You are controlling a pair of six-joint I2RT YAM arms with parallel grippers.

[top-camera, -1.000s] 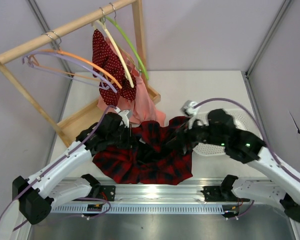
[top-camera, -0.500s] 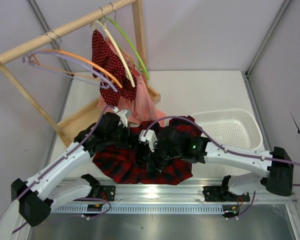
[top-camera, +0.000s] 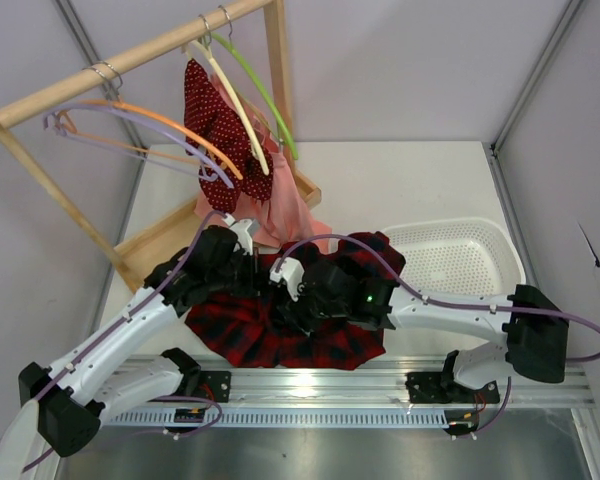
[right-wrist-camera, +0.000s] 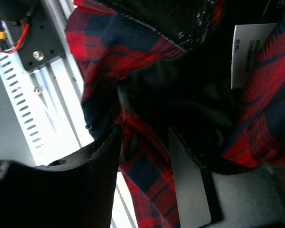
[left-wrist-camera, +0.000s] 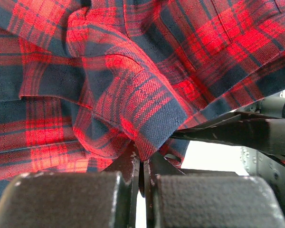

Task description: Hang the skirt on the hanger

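The red and navy plaid skirt [top-camera: 320,345] lies bunched on the table between the two arms. My left gripper [top-camera: 248,262] is a little left of its middle, shut on a fold of the skirt [left-wrist-camera: 133,85], which is pinched between the fingertips [left-wrist-camera: 143,161]. My right gripper [top-camera: 292,305] reaches leftward over the skirt's middle. Its jaws [right-wrist-camera: 145,133] stand apart with a strip of plaid skirt [right-wrist-camera: 145,185] and its dark lining between them. A white label [right-wrist-camera: 247,52] shows on the lining. The lavender hanger [top-camera: 58,118] hangs on the wooden rack at far left, away from both grippers.
The wooden rack [top-camera: 130,55] also holds orange [top-camera: 170,125], cream and green hangers, with a red dotted garment [top-camera: 215,130] and a pink one [top-camera: 280,210] hanging just behind the skirt. A white basket [top-camera: 460,255] sits to the right. A metal rail [top-camera: 310,385] runs along the near edge.
My right arm has swung left from beside the basket to over the skirt's middle, its jaws narrowing around the fabric. The left gripper has kept its hold and place.
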